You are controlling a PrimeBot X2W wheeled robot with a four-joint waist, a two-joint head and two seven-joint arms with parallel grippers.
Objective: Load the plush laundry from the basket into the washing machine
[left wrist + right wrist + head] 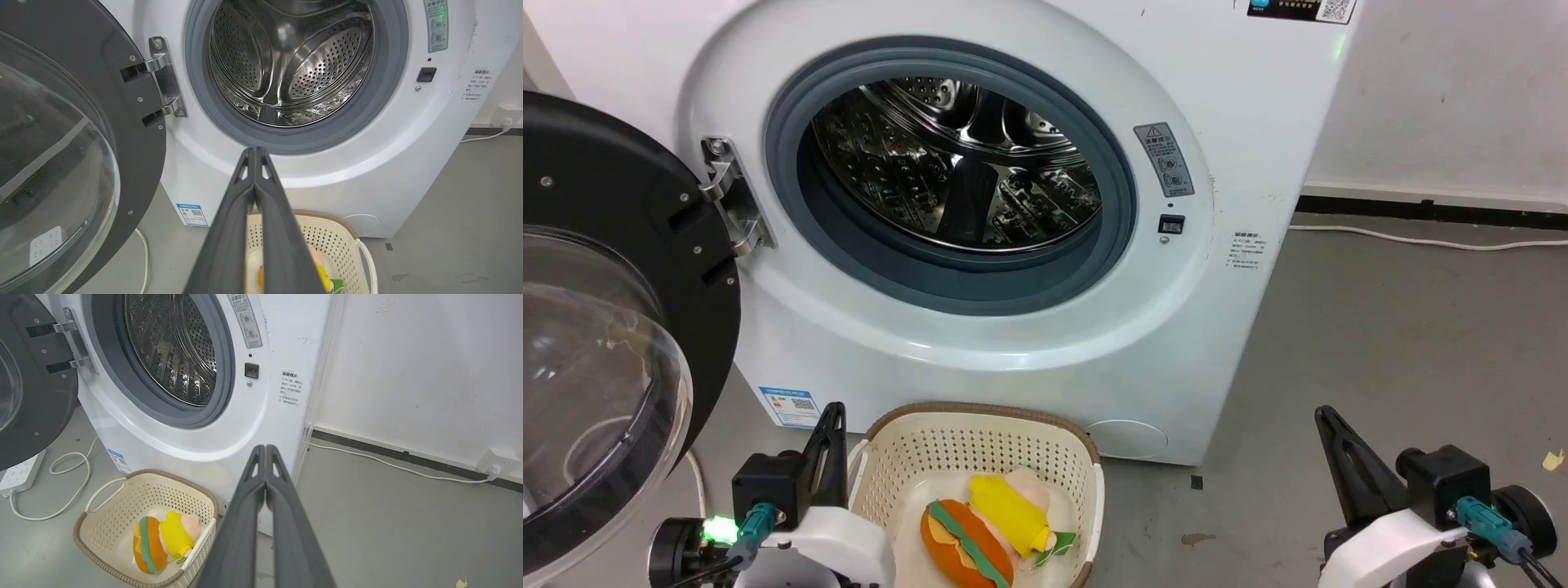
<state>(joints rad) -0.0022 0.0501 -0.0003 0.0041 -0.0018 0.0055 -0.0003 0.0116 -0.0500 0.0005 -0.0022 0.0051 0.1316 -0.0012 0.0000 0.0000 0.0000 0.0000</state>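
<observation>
While both pairs of fingers are pressed together on nothing, the left gripper stands just beside the basket and the right gripper well apart from it. Bun and doll lie touching inside the basket; the washer rises just behind it, door swung wide, drum gaping. Loading hasn't begun, I'd judge: next the left fingers must part and dip onto a toy.

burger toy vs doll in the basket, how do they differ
The burger toy is orange with a green stripe; the doll wears yellow and has a pale pink head. The burger toy is one rounded lump; the doll has head and body. Both lie side by side in the basket.
</observation>
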